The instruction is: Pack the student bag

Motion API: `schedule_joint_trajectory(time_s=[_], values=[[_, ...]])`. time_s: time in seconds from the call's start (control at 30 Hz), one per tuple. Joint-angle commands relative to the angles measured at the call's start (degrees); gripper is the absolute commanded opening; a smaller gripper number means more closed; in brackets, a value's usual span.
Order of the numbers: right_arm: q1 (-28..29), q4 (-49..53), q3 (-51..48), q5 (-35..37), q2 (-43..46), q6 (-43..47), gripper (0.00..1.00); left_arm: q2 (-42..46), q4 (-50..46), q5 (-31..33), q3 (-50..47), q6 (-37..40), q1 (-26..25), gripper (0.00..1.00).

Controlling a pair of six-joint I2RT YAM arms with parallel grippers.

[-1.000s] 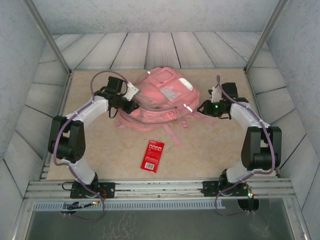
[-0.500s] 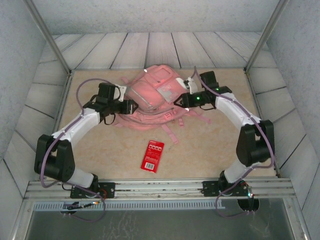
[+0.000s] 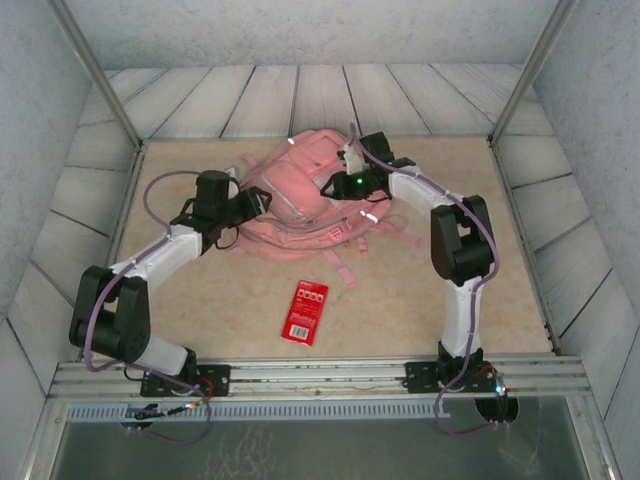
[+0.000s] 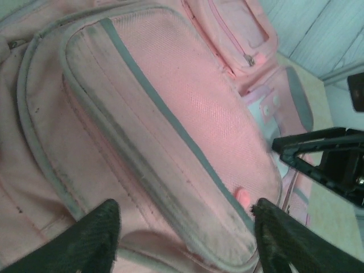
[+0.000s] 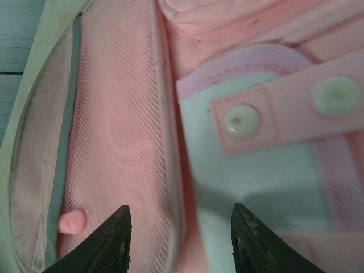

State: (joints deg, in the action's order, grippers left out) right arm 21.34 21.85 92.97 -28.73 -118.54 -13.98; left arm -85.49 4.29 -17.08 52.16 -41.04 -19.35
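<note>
I judged packing barely begun: the large pink fabric backpack (image 3: 300, 195) lay at the far middle of the tan table (image 3: 420, 290), with the flat red rectangular packet (image 3: 306, 311) outside it. The left gripper (image 4: 185, 219) and right gripper (image 5: 181, 227) hovered over the backpack, jaws part open, holding nothing.

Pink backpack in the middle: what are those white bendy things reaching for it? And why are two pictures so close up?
Those are two robot arms, the left arm and the right arm, bolted at the near edge of the table. Each ends in a gripper, a pincher with two fingers. The wide picture comes from a camera up above. The two close-ups come from little cameras on the wrists, so the dark shapes at the bottom are each gripper's own fingers. The left gripper and the right gripper are both open, right at the student bag, and hold nothing. A flat red packet lies on the table, nearer the arms' bases.
</note>
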Motion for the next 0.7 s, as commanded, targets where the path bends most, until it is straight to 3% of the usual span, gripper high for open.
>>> schedule_joint_trajectory(time_s=[0.0, 0.13, 0.3, 0.5, 0.67], values=[[1.14, 1.49, 2.49, 1.35, -3.22, -2.15, 0.48, -3.59, 1.1, 2.03, 1.02, -1.59, 0.02, 0.55], [1.9, 3.14, 3.54, 1.21, -5.05, -2.11, 0.48, -7.26, 1.14, 1.29, 1.53, -1.84, 0.05, 0.51], [2.9, 6.92, 4.27, -1.1, -5.7, 0.3, 0.38, -11.61, 2.66, -0.95, 2.31, -1.61, 0.02, 0.45], [2.95, 5.32, -2.57, -5.06, -0.43, 0.55, 0.13, -16.49, 4.52, -5.97, 5.61, -0.48, 0.04, 0.14], [3.07, 3.05, -11.19, -9.16, 7.38, -0.17, 0.04, -18.83, 3.54, -11.72, 10.05, 2.94, 0.06, 0.07]])
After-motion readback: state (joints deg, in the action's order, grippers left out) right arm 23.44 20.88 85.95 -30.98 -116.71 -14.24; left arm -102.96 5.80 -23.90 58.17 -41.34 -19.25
